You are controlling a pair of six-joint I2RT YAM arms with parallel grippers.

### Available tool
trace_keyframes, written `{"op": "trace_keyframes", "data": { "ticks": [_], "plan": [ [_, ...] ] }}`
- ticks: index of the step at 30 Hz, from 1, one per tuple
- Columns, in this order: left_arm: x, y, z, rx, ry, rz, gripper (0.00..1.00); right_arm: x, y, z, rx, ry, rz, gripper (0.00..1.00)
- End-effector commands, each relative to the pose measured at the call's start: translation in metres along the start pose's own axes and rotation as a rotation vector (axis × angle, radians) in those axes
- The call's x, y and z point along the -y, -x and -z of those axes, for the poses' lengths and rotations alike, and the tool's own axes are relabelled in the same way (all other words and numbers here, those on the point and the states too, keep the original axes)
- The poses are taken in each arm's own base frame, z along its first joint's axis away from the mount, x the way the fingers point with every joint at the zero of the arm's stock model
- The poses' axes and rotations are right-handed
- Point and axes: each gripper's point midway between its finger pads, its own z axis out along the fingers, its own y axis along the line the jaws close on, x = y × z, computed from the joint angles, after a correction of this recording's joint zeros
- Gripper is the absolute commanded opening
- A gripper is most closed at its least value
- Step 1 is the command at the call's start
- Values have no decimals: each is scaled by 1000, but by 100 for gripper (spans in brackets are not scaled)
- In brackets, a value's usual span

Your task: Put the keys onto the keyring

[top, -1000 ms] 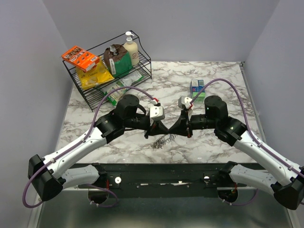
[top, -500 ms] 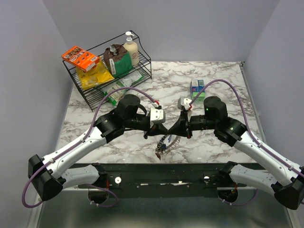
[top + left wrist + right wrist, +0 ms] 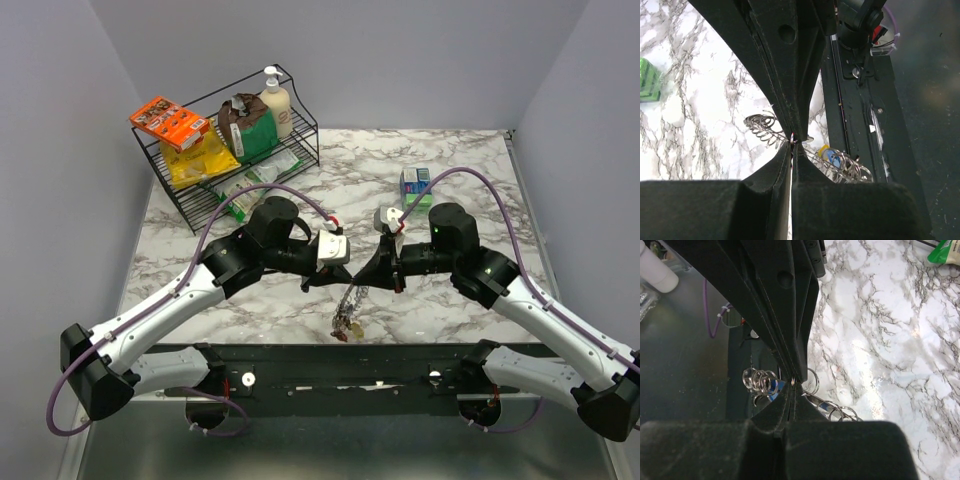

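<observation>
**Both grippers pinched on a dangling coil of silver wire**

The keyring [image 3: 352, 300] is a jagged string of thin, shiny wire loops, springy-looking in the left wrist view. It hangs between the two arms, over the near part of the white, grey-veined marble table [image 3: 450, 150]. The left gripper [image 3: 792, 141] has its matte black fingers pressed together on one fine loop. The right gripper [image 3: 792, 382] is closed on a loop in the same way. In both wrist views the fingers hide the middle of the coil. The keys [image 3: 832, 157] show only as small yellow and blue specks, their blades too small to read. From above, the keyring's long axis runs from the fingertips toward the near table edge, keys at the near end
</observation>
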Motion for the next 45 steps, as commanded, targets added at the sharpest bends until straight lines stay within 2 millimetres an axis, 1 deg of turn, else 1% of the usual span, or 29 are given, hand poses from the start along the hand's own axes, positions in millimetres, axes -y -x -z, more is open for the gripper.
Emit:
{"op": "trace_keyframes", "data": {
  "ticks": [1, 5, 7, 10, 11, 13, 14, 16, 17, 20, 21, 23, 27, 31, 35, 37, 38, 40, 45],
  "plan": [
    [0, -4, -1, -20, -7, 29, 1, -10, 21, 4, 46, 47, 49, 0],
    [2, 0, -5, 22, -23, 50, 0, -8, 20, 3, 41, 43, 44, 1],
    [2, 3, -8, 59, -20, 53, 0, -7, 21, 3, 41, 33, 42, 3],
    [-2, 5, -10, 103, 13, 74, 0, 0, 20, 4, 43, -15, 28, 18],
    [-3, 6, -10, 115, 22, 74, 0, 3, 21, 5, 46, -35, 29, 27],
    [-5, 8, -11, 154, 45, 89, 0, 5, 20, 6, 46, -60, 23, 36],
    [-7, 8, -11, 167, 56, 92, 0, 10, 21, 8, 50, -95, 23, 43],
    [-11, 10, -11, 206, 93, 114, 0, 15, 22, 10, 57, -133, 14, 48],
    [-13, 10, -11, 220, 108, 111, 0, 22, 19, 11, 54, -176, 4, 54],
    [-17, 10, -11, 269, 144, 159, 0, 32, 19, 14, 59, -242, -2, 63],
    [-19, 10, -10, 280, 157, 166, 0, 32, 19, 15, 66, -252, -35, 65],
    [-22, 9, -10, 308, 188, 183, 0, 34, 19, 15, 68, -264, -40, 68],
    [-27, 11, -5, 371, 235, 190, 0, 35, 14, 14, 65, -265, -57, 68],
    [-30, 14, 2, 423, 271, 180, 0, 34, 14, 14, 74, -259, -56, 66],
    [-30, 17, 6, 462, 278, 187, 0, 31, 15, 17, 89, -251, -46, 62],
    [-29, 21, 10, 501, 272, 189, 0, 29, 16, 18, 95, -243, -41, 58],
    [-28, 21, 11, 514, 271, 193, 0, 29, 15, 18, 94, -235, -40, 55],
    [-27, 25, 15, 552, 264, 197, 0, 26, 15, 18, 97, -226, -38, 52],
    [-22, 33, 23, 609, 237, 187, 0, 24, 14, 17, 101, -207, -34, 50]
  ]
}}
